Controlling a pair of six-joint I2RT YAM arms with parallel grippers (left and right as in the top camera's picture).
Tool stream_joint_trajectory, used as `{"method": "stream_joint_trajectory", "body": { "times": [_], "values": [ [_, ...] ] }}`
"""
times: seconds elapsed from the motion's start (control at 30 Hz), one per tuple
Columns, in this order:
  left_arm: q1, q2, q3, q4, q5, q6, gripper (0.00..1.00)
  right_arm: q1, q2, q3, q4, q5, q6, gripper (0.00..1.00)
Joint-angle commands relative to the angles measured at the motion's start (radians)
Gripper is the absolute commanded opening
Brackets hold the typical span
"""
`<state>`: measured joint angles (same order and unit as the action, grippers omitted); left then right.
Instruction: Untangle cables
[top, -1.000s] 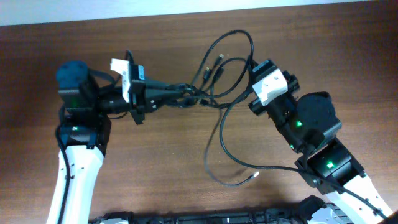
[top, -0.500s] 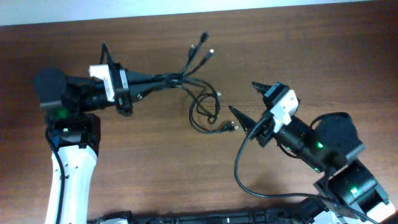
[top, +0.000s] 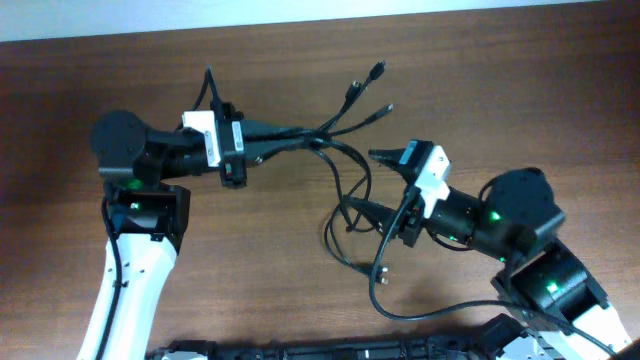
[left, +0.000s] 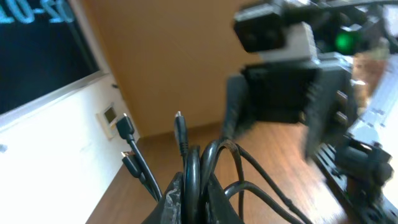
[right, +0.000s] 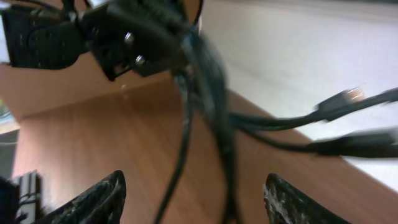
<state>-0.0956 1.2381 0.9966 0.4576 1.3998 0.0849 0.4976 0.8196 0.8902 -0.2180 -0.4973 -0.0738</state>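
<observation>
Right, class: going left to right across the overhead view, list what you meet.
left arm → left gripper → cables → right arm. The right gripper overlaps the cables, so it is left out of the order.

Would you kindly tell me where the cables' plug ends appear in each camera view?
Overhead: plug ends upper centre, fanning out past the left gripper.
Left wrist: plug ends left of centre, pointing up.
Right wrist: plug ends at the right edge, blurred.
Shared landmark: the cable bundle they fan from, clamped in the left gripper.
</observation>
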Motion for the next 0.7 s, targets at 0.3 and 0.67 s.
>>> {"method": "stream_joint_trajectory", "body": {
  "times": [0.3, 0.67],
  "values": [
    [-0.016, -0.010, 0.013, -0.026, -0.511, -0.552, 0.00, 0.000, 0.084, 0.004, 0.063, -0.363, 0.023, 0.80],
    [-0.114, -0.010, 0.013, -0.024, -0.421, -0.649, 0.00, -0.002, 0.230, 0.004, 0.245, 0.063, 0.116, 0.86]
  ]
}}
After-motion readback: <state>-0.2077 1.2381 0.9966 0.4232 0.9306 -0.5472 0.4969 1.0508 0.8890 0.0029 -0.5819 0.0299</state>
